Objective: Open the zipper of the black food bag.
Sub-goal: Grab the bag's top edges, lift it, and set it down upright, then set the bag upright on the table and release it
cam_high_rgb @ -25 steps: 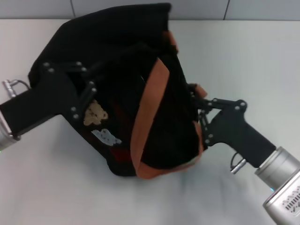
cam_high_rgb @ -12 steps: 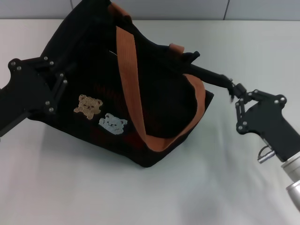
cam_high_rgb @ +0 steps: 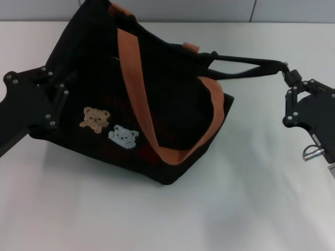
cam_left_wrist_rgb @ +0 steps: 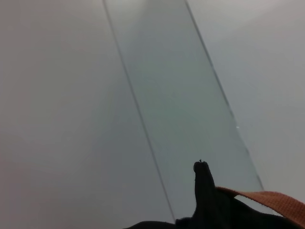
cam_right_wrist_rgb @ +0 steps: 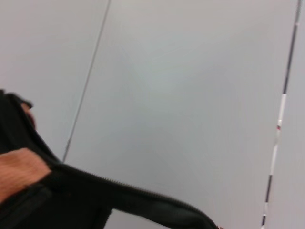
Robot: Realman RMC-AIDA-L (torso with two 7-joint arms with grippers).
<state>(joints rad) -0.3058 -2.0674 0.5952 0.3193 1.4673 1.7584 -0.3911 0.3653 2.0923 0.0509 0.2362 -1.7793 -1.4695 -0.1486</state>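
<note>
While a pale wall point(cam_high_rgb: 220, 9) runs behind it, the white table point(cam_high_rgb: 251, 209) carries the black food bag point(cam_high_rgb: 131, 104), left of centre. At the bag's left side, the left gripper point(cam_high_rgb: 55, 102) clamps the fabric. Far right, the right gripper point(cam_high_rgb: 287, 73) pinches the zipper point(cam_high_rgb: 246, 65), stretched taut from the bag's top edge.

You have the bag point(cam_high_rgb: 157, 104) sitting on the table point(cam_high_rgb: 157, 219), left of centre and toward the back. The left gripper point(cam_high_rgb: 55, 97) is against the bag's left side, beside the two bear patches point(cam_high_rgb: 110, 128) on its front face. One strap point(cam_high_rgb: 137, 94) hangs in a loop over the front. From the top right corner the zipper point(cam_high_rgb: 246, 65) stretches rightward above the table to the right gripper point(cam_high_rgb: 288, 76), well apart from the bag's body.
</note>
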